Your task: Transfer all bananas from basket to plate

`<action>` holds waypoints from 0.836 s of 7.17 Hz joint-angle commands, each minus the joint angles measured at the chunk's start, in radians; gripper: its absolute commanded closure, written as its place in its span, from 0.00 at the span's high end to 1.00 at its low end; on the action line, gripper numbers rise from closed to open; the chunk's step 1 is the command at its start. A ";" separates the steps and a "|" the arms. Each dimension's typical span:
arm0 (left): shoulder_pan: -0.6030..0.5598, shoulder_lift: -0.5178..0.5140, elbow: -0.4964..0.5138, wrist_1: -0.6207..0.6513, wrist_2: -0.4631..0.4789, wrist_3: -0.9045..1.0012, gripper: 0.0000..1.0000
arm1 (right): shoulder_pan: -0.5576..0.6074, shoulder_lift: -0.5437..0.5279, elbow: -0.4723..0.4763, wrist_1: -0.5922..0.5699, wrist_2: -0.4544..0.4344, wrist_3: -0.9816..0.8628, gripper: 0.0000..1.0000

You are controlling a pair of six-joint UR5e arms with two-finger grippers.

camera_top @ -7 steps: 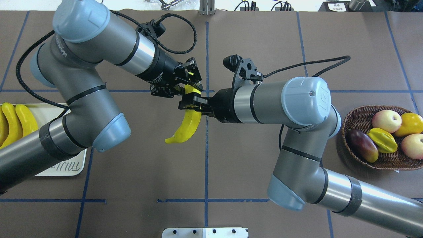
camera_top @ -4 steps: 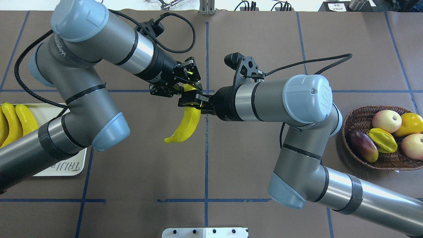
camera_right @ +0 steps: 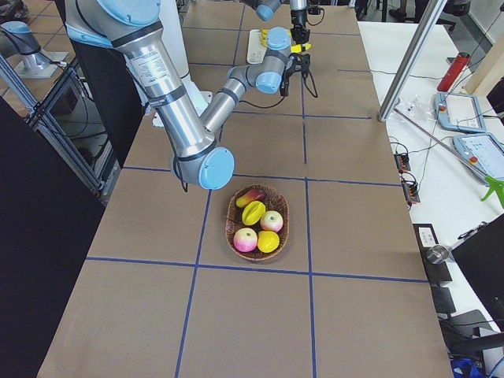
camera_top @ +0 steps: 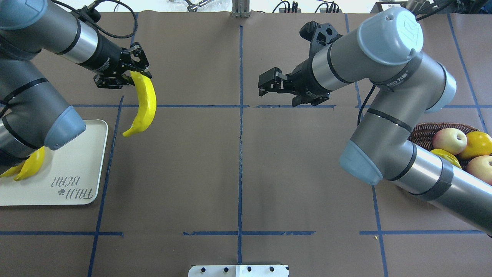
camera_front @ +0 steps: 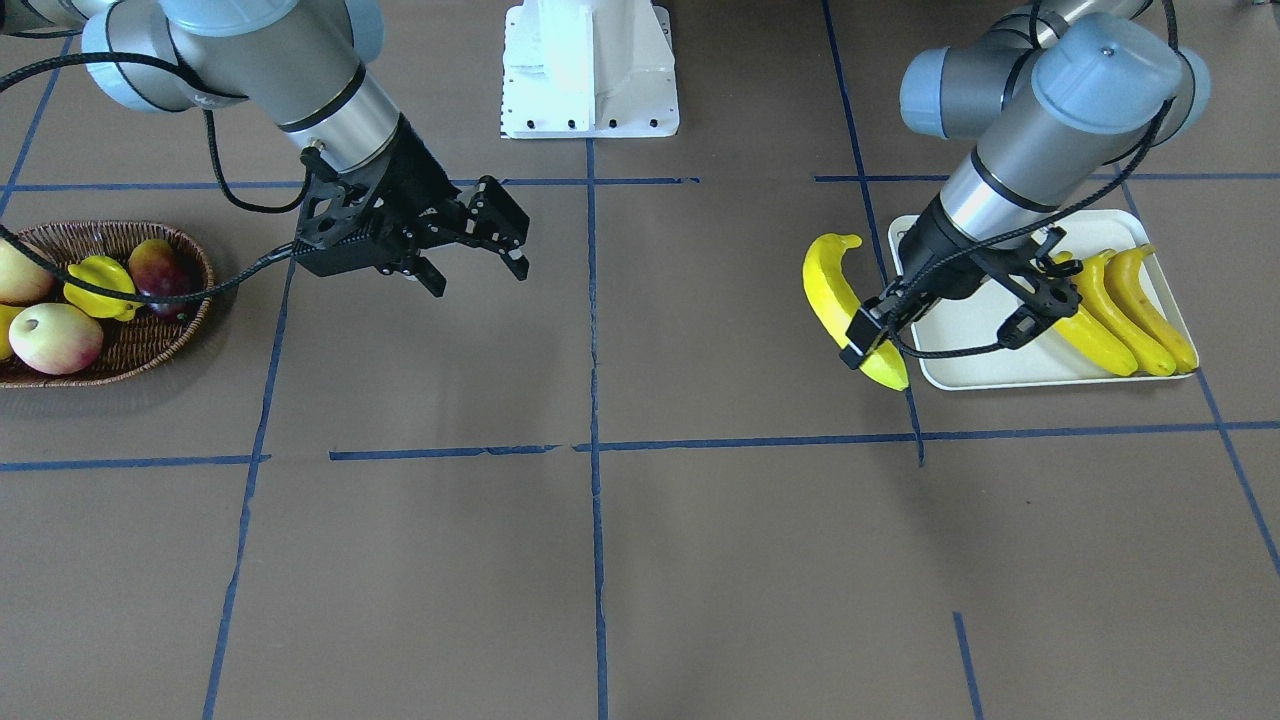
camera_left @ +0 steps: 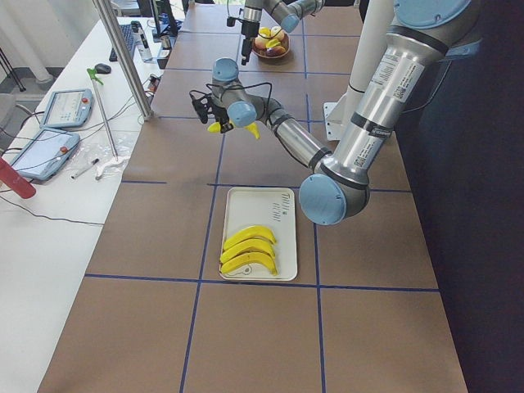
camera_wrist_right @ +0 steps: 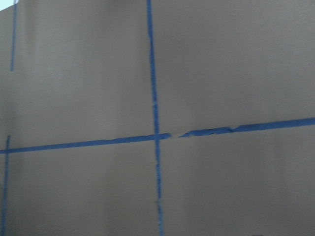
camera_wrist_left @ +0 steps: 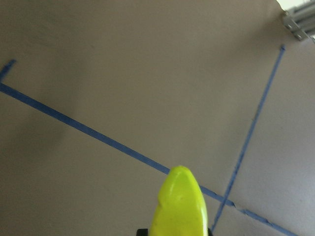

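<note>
My left gripper [camera_top: 130, 75] is shut on the far end of a yellow banana [camera_top: 144, 102] and holds it above the table, just past the plate's far right corner. The banana also shows in the front view [camera_front: 838, 295] and the left wrist view [camera_wrist_left: 179, 206]. Three other bananas [camera_front: 1115, 305] lie on the cream plate [camera_top: 73, 169], mostly hidden under my left arm in the overhead view. My right gripper [camera_top: 268, 83] is open and empty over the table right of centre. The wicker basket [camera_front: 135, 345] holds no banana that I can see.
The basket [camera_right: 233, 206] holds two apples [camera_front: 55, 338], a mango [camera_front: 160, 270], a starfruit [camera_front: 100, 280] and an orange-yellow fruit [camera_top: 478, 143]. My right arm's forearm crosses over the basket's near edge. Blue tape lines grid the brown table.
Both grippers held the banana at the table's middle. The right gripper has let go and drawn back to the right. The left gripper has carried the banana left to beside the plate.
</note>
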 commanded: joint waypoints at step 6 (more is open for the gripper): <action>-0.029 0.260 0.093 0.086 0.155 0.223 0.04 | 0.286 -0.150 -0.002 -0.237 0.165 -0.568 1.00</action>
